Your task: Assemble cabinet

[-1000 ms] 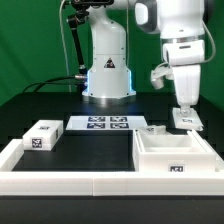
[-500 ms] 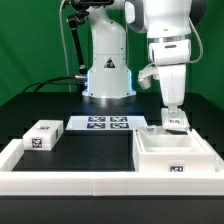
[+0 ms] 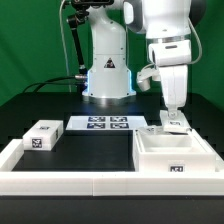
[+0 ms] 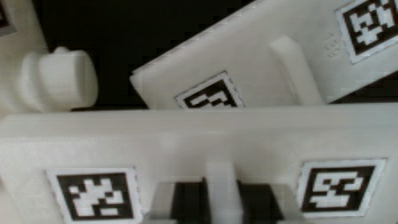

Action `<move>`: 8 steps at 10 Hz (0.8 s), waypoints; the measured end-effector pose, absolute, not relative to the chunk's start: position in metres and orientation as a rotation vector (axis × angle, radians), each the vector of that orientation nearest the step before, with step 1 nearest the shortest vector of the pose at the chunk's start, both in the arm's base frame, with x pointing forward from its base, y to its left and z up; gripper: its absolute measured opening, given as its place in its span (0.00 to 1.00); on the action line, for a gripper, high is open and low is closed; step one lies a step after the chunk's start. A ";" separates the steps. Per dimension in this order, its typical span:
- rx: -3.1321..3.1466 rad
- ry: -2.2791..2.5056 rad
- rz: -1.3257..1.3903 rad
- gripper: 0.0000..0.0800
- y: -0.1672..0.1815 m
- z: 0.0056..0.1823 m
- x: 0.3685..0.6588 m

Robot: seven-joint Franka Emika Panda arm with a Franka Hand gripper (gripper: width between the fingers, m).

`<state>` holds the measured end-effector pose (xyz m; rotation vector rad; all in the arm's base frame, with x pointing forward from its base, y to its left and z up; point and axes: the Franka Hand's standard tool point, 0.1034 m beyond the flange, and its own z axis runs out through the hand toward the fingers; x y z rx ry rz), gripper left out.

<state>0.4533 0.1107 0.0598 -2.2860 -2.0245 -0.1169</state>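
The cabinet box (image 3: 160,166), large, white and open-topped with a tag on its front, stands at the exterior view's right. My gripper (image 3: 172,113) hangs just behind it and is shut on a small white tagged block (image 3: 177,123), which is above the table. In the wrist view my dark fingers (image 4: 183,202) pinch a thin white rib of that block (image 4: 107,150), which carries two tags. Beyond the block lie a tilted white tagged surface (image 4: 249,60) and a round white knob (image 4: 54,75). A second small tagged block (image 3: 42,135) lies at the exterior view's left.
The marker board (image 3: 108,124) lies in the middle of the table in front of the robot's base (image 3: 107,75). A low white border rail (image 3: 70,182) runs along the front and left edges of the black table.
The arm swung toward the exterior view's left, and the small block shifted left with it. In the last half second almost nothing moved.
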 end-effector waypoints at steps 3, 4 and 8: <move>-2.290 -2.017 -0.114 0.09 0.109 0.059 0.453; -2.290 -2.021 -0.117 0.09 0.109 0.060 0.456; -2.290 -2.018 -0.117 0.09 0.111 0.062 0.465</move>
